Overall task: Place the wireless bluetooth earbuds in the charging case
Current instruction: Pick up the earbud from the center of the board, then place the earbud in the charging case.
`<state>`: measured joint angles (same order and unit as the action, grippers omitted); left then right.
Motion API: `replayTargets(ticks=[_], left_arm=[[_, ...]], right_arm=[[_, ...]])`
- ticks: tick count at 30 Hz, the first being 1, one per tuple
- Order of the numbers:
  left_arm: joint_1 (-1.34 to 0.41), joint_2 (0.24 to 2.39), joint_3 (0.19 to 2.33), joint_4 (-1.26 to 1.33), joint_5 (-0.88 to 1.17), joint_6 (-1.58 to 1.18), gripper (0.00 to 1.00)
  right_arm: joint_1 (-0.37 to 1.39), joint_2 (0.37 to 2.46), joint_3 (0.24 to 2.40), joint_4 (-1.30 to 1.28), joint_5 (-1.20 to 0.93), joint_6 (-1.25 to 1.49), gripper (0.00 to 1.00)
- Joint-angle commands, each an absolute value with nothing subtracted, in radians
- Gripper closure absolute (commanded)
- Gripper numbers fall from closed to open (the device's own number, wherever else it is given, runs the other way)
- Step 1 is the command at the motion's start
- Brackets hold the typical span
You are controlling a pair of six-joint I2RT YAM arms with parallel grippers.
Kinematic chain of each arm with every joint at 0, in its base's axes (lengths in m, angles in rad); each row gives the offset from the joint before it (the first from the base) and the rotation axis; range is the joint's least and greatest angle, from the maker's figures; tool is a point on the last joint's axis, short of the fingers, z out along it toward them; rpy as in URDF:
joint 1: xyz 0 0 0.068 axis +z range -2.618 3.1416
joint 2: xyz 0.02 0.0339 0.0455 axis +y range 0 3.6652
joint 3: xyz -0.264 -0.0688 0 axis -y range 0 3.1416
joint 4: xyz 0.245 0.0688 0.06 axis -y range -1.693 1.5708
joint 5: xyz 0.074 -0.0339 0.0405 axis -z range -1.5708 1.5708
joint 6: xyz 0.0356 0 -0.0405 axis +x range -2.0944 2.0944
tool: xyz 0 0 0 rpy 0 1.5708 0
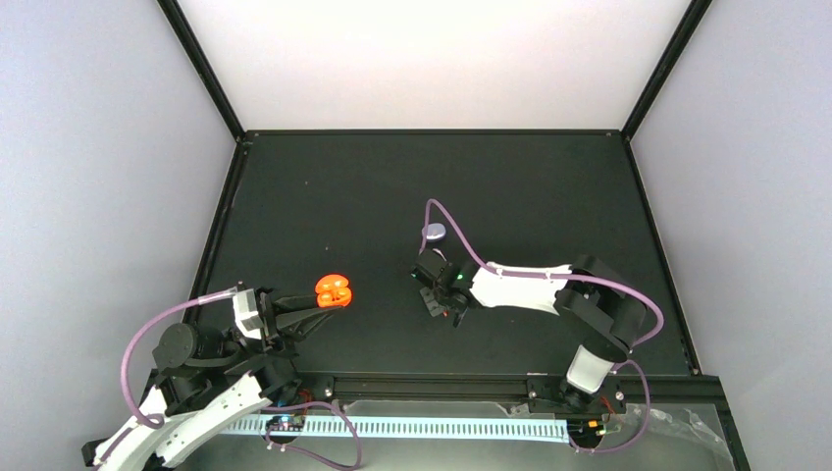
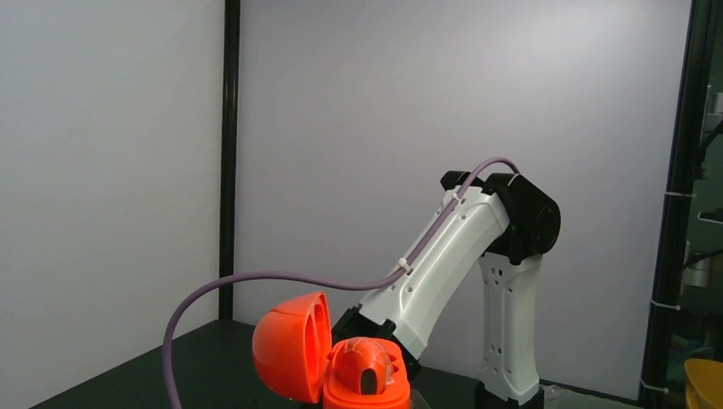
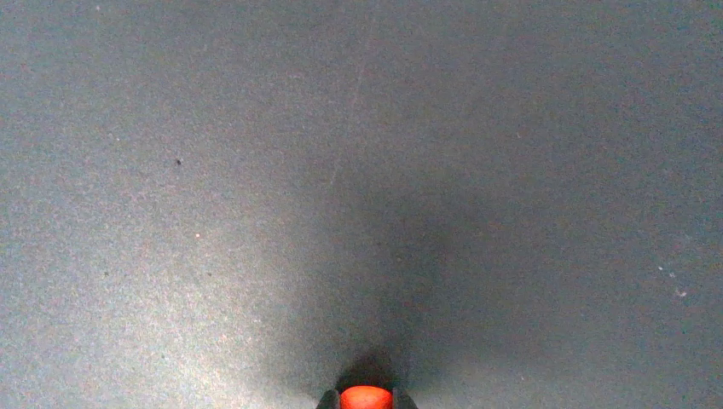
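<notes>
Between the fingertips of the right tool (image 3: 365, 401) sits a small orange-red bud (image 3: 365, 394). The tool is clenched on it and points down at the bare surface (image 3: 256, 170); only the top of the bud shows in the wrist view. On the other side, the left tool (image 1: 324, 303) is closed on the orange case (image 1: 334, 291), which appears to be held off the surface with its lid (image 2: 290, 345) swung open. One well appears to hold a second bud (image 2: 365, 368) already; the other well is not visible. Hazards: the bud looks pinched at the very fingertips, so a tilt or contact with the case rim may twist or eject it. The case appears unsupported from below, so downward pressure during seating may rotate it in the left tool's grip. An approach from the lid side risks striking the open lid. Position: in the top view the case lies well apart from the right tool, to its left and at about the same depth. A pale round object (image 1: 433, 233) lies on the surface just beyond the right tool.
</notes>
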<state>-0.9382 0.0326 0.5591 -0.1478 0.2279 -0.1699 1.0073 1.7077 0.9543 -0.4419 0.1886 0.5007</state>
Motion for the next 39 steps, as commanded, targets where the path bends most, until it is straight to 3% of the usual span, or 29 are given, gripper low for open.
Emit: replayTargets(ticks=[1,13,22,39], left_arm=[[-0.945,0.026,0.561,-0.121,0.224,-0.179,0.98],[-0.945,0.074,0.57,-0.042,0.223,-0.149,0.98],[-0.945,0.224,0.571,0.164,0.269,-0.15,0.98],[-0.945,0.414,0.582,0.419,0.339,-0.177,0.98]], right_arm=[[1.003,1.656,0.938,-0.457,0.212,0.525,0.93],[1.003,1.277,1.0,-0.475,0.3,0.497,0.93],[1.009,0.932,1.161,-0.37,0.171,0.323,0.92],[1.402,1.0,1.371,-0.141,0.301,0.053,0.92]])
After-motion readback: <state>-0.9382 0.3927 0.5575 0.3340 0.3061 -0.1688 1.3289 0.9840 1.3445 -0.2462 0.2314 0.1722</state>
